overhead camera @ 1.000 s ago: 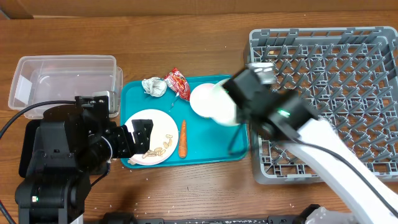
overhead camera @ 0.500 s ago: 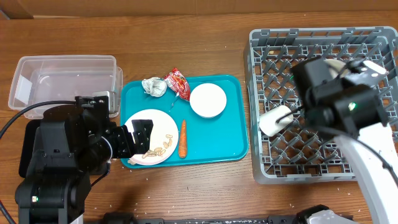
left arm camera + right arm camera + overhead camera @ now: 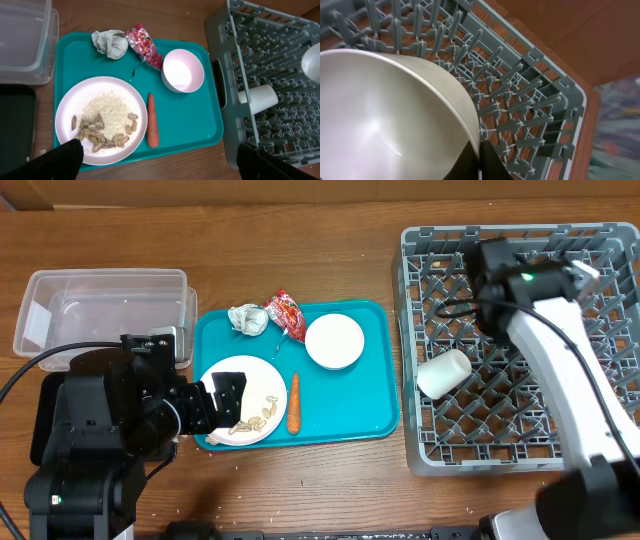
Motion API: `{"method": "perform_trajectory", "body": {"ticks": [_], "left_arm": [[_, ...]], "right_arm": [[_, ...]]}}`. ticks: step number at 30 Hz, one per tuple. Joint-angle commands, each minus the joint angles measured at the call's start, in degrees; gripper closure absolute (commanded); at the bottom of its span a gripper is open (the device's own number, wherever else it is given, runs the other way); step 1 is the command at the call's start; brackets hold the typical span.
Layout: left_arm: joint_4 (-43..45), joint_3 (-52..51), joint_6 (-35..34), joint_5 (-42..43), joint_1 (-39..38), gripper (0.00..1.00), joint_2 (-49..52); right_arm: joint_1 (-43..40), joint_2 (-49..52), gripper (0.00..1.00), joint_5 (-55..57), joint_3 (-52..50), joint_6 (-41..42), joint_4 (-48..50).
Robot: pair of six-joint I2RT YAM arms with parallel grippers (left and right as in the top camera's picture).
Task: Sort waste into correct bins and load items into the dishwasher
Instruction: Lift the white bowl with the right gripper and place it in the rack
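- clear plastic container (image 3: 100, 308) at far left on the table (image 3: 300, 240), well apart from the rack
- left gripper (image 3: 157, 146) hovers over the left side of the tray, fingers (image 3: 67, 159) spread wide, holding nothing
- teal tray (image 3: 370, 395) between container and rack
- white plate (image 3: 222, 375) at the tray's front left, with rice and peanuts on it
- crumpled paper (image 3: 245, 318) at the tray's back left corner, red wrapper (image 3: 285, 313) touching it on the right
- carrot (image 3: 293, 402) lies on the tray just right of the plate
- white bowl (image 3: 334, 340) upright at the tray's back right, empty
- grey dish rack (image 3: 520, 450) at right, just beside the tray
- white cup (image 3: 444, 372) lies on its side in the rack, near its left wall
- right gripper (image 3: 492, 280) over the back part of the rack
- in the right wrist view two dark fingertips sit at the edge of a large white rounded surface (image 3: 385, 115); can't tell whether they grip anything or what the surface is
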Motion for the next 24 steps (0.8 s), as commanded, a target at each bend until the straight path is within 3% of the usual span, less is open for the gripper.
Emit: {"method": "perform_trajectory", "body": {"ticks": [1,12,16,24], "left_arm": [[0.0,1.2,1.4,0.6,0.2,0.00,-0.2],[0.0,1.2,1.4,0.6,0.2,0.00,-0.1],[0.0,1.2,1.4,0.6,0.2,0.00,-0.1],[0.0,1.2,1.4,0.6,0.2,0.00,-0.1]], "right_arm": [[-0.9,4.2,0.96,6.6,-0.3,1.3,0.2],[-6.8,7.4,0.96,9.2,-1.5,9.6,-6.6],[-7.2,7.4,0.96,10.7,-1.5,9.2,-2.7],[-6.1,7.4,0.96,14.5,-1.5,-14.6,17.9]]}}
